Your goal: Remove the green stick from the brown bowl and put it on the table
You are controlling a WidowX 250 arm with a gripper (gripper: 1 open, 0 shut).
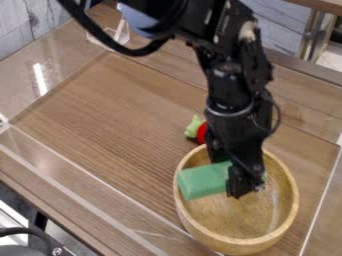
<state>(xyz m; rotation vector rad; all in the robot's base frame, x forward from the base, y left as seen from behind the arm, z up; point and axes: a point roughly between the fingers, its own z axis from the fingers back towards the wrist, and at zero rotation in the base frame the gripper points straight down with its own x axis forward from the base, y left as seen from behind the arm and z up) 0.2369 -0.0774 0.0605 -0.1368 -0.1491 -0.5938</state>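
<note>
The black gripper points almost straight down into the brown bowl, which sits at the front right of the table. It is shut on the green stick. The stick sticks out to the left of the dark fingers and hangs just over the bowl's left inner rim, lifted off the bowl's floor. One finger is hidden behind the block. The rest of the bowl's inside looks bare.
A red strawberry-like toy with green leaves lies on the wood just behind the bowl, beside the arm. Low clear plastic walls border the tabletop at the left and front. Bare wood-grain surface stretches to the left of the bowl.
</note>
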